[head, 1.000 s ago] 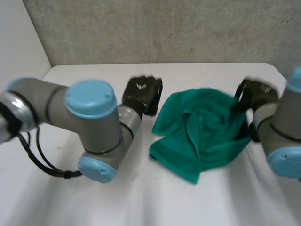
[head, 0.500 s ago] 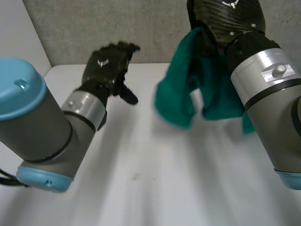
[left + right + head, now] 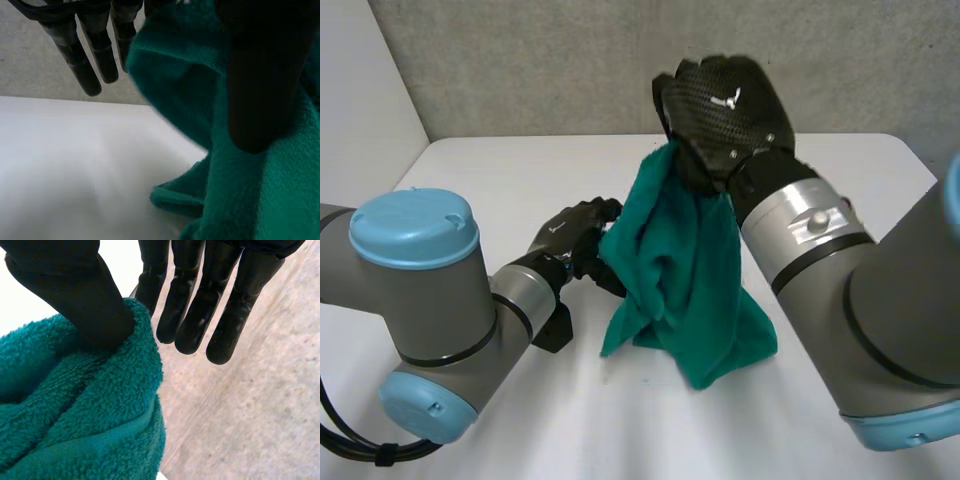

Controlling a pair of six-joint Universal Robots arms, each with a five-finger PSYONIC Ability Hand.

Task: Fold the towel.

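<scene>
A green towel (image 3: pixel 680 270) hangs bunched from my right hand (image 3: pixel 725 100), which is raised above the middle of the white table (image 3: pixel 500 170); the towel's lowest folds reach down to the tabletop. In the right wrist view the thumb (image 3: pixel 65 285) presses into the top of the towel (image 3: pixel 75 410), pinching it while the other fingers point straight. My left hand (image 3: pixel 565 240) is low, at the towel's hanging left edge. In the left wrist view its fingers (image 3: pixel 82 65) are straight and spread from the thumb (image 3: pixel 260 75), with the towel's edge (image 3: pixel 175 85) between them.
A grey wall (image 3: pixel 570 60) closes off the far edge of the table. My left arm (image 3: pixel 430 300) lies across the near left of the table, and my right arm (image 3: pixel 860 300) rises at the near right.
My right hand has lifted the towel off the table and holds it hanging. My left hand has opened, dropped low and moved in to the towel's left edge.
</scene>
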